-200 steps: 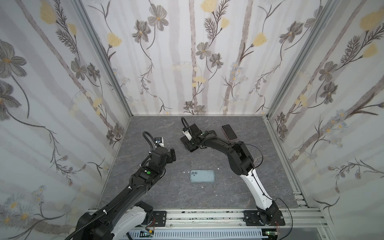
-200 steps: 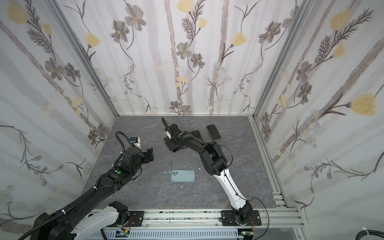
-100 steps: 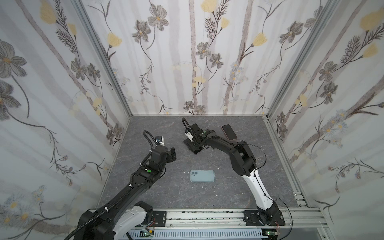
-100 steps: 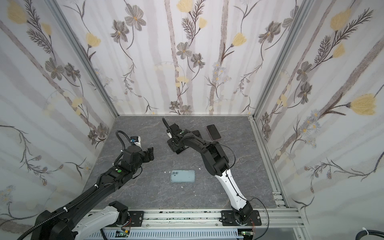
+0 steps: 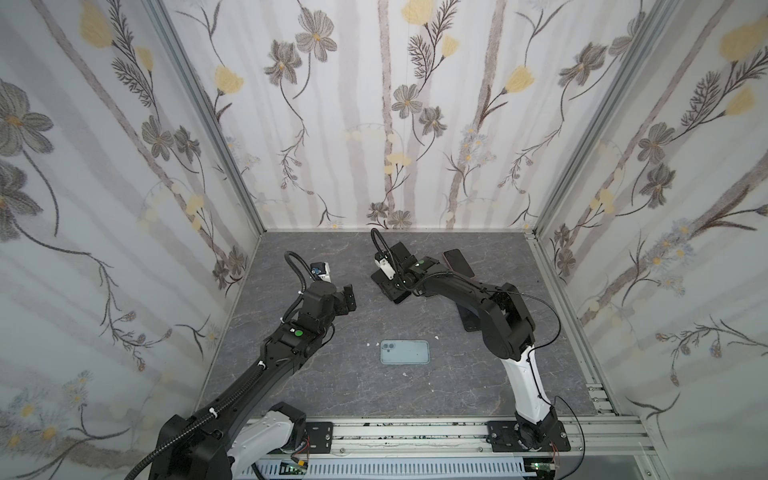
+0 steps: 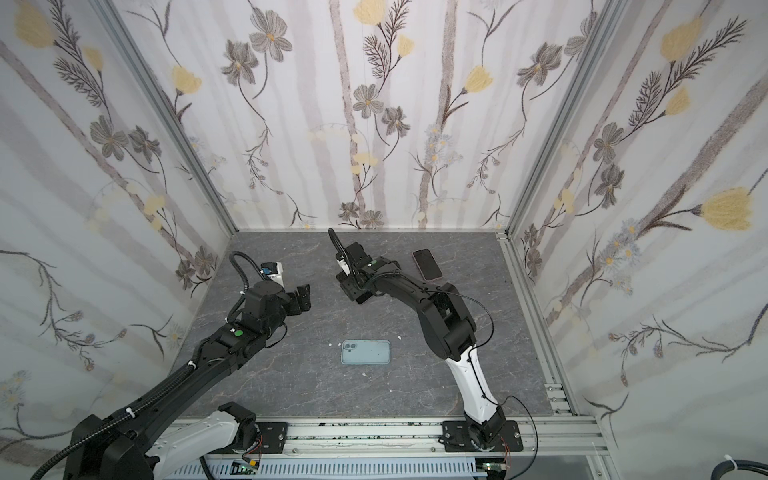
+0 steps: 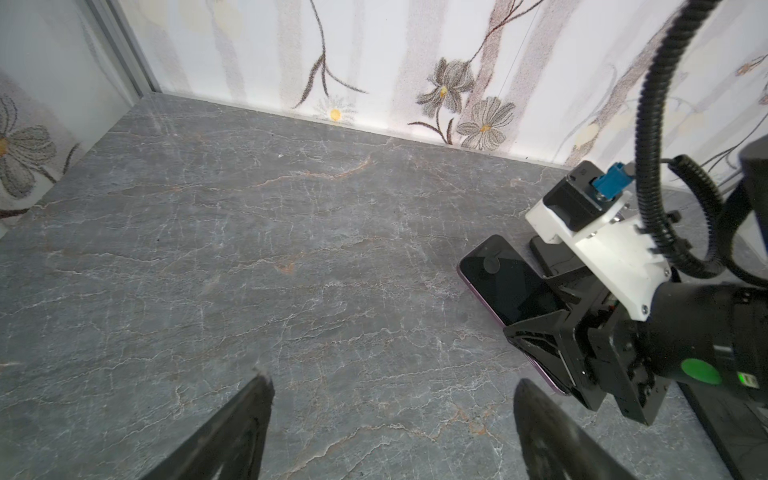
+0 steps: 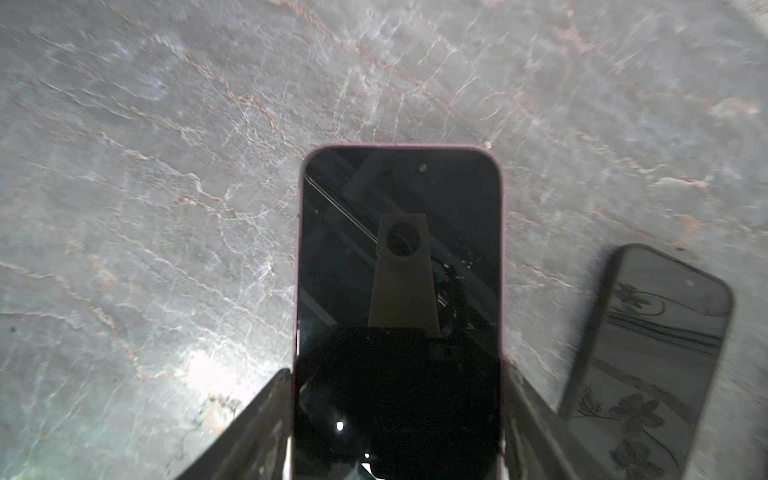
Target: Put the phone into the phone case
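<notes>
The phone [image 8: 399, 257], black-screened with a pink rim, lies flat between the fingers [image 8: 257, 415] of my right gripper [image 8: 397, 370], which is shut on its long sides. In both top views this gripper [image 5: 392, 286] [image 6: 355, 291] is low over the back middle of the table and hides most of the phone; whether the phone is off the surface I cannot tell. The left wrist view shows the phone's free end [image 7: 498, 282]. The pale blue phone case [image 5: 404, 352] [image 6: 365, 352] lies flat and empty at the front centre. My left gripper [image 5: 349, 297] [image 7: 390, 386] hovers open, holding nothing.
Another pink-rimmed phone [image 5: 458, 262] [image 6: 427, 264] lies at the back right. A dark phone [image 8: 648, 361] rests just beside the held one. A dark flat thing [image 5: 469, 322] sits under the right arm. Flowered walls close in three sides; a rail [image 5: 415, 432] runs along the front.
My right gripper has tightened a little on the phone and shifted slightly rightward and toward the back with it. The left arm has hardly moved.
</notes>
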Tool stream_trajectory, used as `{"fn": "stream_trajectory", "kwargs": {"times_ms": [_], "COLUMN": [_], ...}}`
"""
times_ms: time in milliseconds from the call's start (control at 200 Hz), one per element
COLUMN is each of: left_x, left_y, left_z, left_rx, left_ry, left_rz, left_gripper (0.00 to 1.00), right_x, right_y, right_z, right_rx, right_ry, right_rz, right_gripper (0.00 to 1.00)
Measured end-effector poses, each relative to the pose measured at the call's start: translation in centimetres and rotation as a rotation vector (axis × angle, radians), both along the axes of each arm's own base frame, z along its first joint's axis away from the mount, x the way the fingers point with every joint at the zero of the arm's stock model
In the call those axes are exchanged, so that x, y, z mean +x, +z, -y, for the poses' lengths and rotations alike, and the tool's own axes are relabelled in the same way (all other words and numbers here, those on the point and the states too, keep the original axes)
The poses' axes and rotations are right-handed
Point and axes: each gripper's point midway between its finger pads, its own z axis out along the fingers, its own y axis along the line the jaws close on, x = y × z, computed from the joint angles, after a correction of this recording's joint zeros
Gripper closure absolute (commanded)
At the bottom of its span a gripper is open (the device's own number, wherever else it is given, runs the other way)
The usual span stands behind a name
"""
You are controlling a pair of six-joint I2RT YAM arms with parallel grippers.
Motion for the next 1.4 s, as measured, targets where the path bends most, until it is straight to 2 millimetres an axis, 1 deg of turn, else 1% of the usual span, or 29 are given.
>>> {"fn": "stream_trajectory", "kwargs": {"times_ms": [120, 265, 460, 595, 684, 804, 999, 1109, 1189, 1299, 1399], "left_x": [0.3, 0.9, 1.2, 0.9, 0.5, -0.3, -1.2, -1.7, -2.0, -2.3, -2.5], "left_y": [0.7, 1.7, 3.4, 4.9, 5.5, 5.5, 5.0, 5.0, 5.5, 6.3, 6.8], "left_z": [0.8, 2.3, 4.9, 6.0, 7.0, 8.3, 10.0, 10.7, 11.2, 11.7, 12.1], "left_rx": [-0.033, -0.073, -0.161, -0.243, -0.304, -0.37, -0.449, -0.486, -0.518, -0.555, -0.574], "left_ry": [-0.026, -0.08, -0.189, -0.245, -0.291, -0.356, -0.438, -0.472, -0.501, -0.532, -0.56], "left_rz": [-0.001, -0.009, -0.021, -0.031, -0.047, -0.087, -0.156, -0.186, -0.19, -0.18, -0.171], "left_gripper": [0.1, 0.11, 0.14, 0.15, 0.16, 0.18, 0.3, 0.34, 0.37, 0.47, 0.6], "right_x": [-0.4, -1.6, -4.0, -5.7, -6.7, -7.6, -9.4, -10.3, -10.8, -11.2, -11.5], "right_y": [2.3, 5.2, 9.4, 11.4, 12.1, 12.9, 14.8, 14.8, 14.7, 14.7, 14.8], "right_z": [0.6, 1.5, 2.2, 2.4, 2.4, 2.3, 2.3, 2.1, 2.0, 1.7, 1.4], "right_rx": [0.025, 0.07, 0.181, 0.255, 0.282, 0.304, 0.357, 0.381, 0.388, 0.4, 0.412], "right_ry": [-0.005, 0.0, 0.038, 0.083, 0.121, 0.174, 0.256, 0.295, 0.316, 0.342, 0.363], "right_rz": [0.042, 0.089, 0.143, 0.172, 0.181, 0.198, 0.232, 0.229, 0.219, 0.212, 0.209], "right_gripper": [0.41, 0.41, 0.41, 0.41, 0.41, 0.41, 0.41, 0.41, 0.4, 0.41, 0.4]}}
